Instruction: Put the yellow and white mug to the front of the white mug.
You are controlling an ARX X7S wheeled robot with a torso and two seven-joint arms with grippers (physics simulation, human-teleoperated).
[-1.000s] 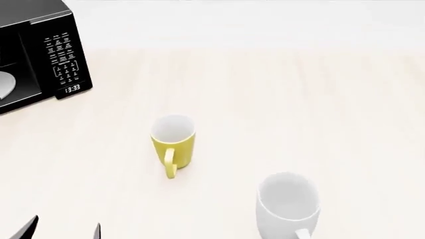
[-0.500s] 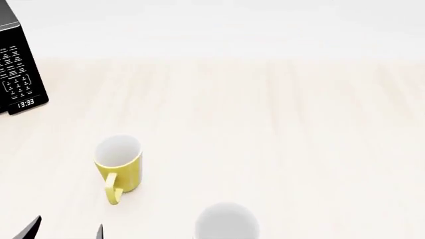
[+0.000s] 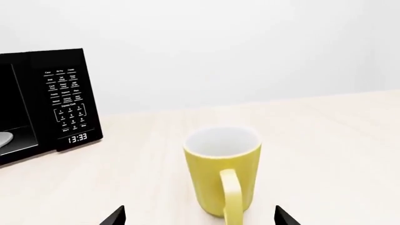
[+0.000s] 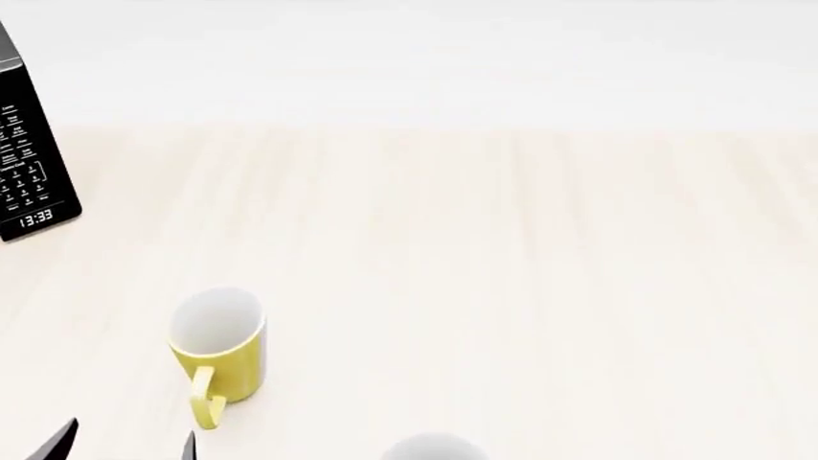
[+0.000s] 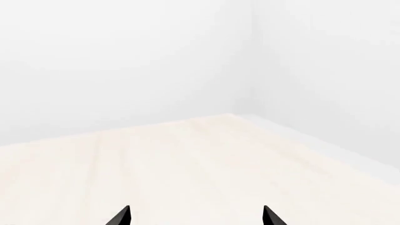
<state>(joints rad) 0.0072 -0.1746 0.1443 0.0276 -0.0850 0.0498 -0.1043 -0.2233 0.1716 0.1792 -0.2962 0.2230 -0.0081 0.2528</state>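
- The microwave (image 4: 29,153) stood at the upper left edge of the head view, its black keypad panel and clock display showing; it sat well apart from both mugs and blocked nothing.
- The left gripper (image 4: 125,443) showed only as two dark fingertips at the lower left corner of the head view, set apart with nothing between them.
- The yellow and white mug (image 4: 218,350) stood upright in the lower left of the head view, near and just beyond those tips, its yellow handle (image 4: 203,401) turned toward the robot.
- In the left wrist view the same mug (image 3: 223,166) sat at lower centre, lined up between the spread tips, handle facing the camera.
- To do the reach well, the left arm would probably need to advance straight, straddle the body or the handle, and close only once the mug was well inside the fingers, so it was not knocked over.
- The white mug (image 4: 432,448) barely showed at the bottom edge, centre, near the yellow one; the carry path should likely curve round it.
- The right gripper (image 5: 196,216) showed apart and empty over the bare wooden tabletop (image 5: 187,159).
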